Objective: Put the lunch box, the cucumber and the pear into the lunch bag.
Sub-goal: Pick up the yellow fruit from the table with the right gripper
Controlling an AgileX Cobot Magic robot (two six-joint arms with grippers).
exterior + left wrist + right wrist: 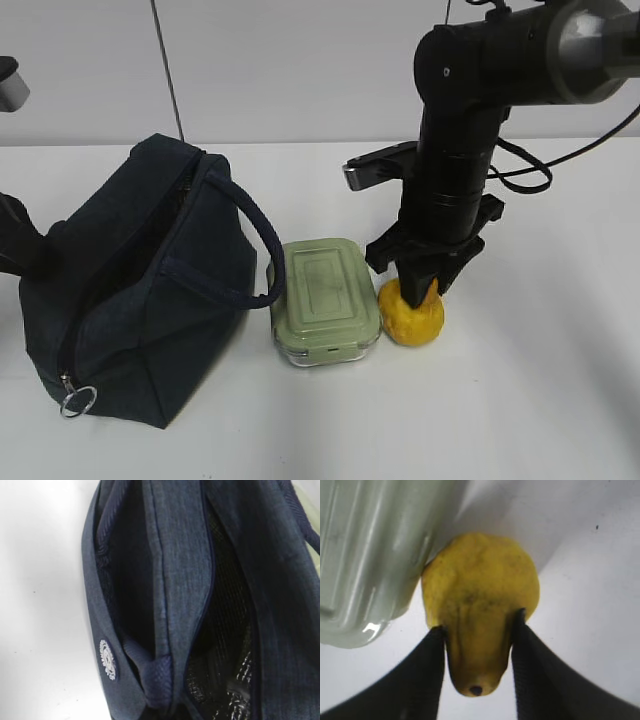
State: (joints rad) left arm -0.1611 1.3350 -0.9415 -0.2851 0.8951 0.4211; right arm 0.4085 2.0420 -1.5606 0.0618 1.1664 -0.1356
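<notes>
right gripper (477,630): its two black fingers (427,675) are clamped on the narrow neck of the pear (411,312), one on each side, coming straight down from above
pear: it sits on the white table (540,400), just beside the long side of the lunch box (325,298); in the right wrist view its round body looks to touch the box's corner
pear handling: judged light, firm and bumpy-skinned, so not slippery; the tapering neck could slide out of the fingers, so a hold lower, towards the belly, would be safer
lunch box: lid clipped on, standing between pear and lunch bag (130,290); judged heavier, rigid, smooth and breakable glass, best held across its short sides
lunch bag: soft, unzipped, its mouth gaping beside the box, well left of the gripper
cucumber: not seen in any view
left gripper: cannot tell; its camera shows only the open bag and its dark mesh lining (225,645)
</notes>
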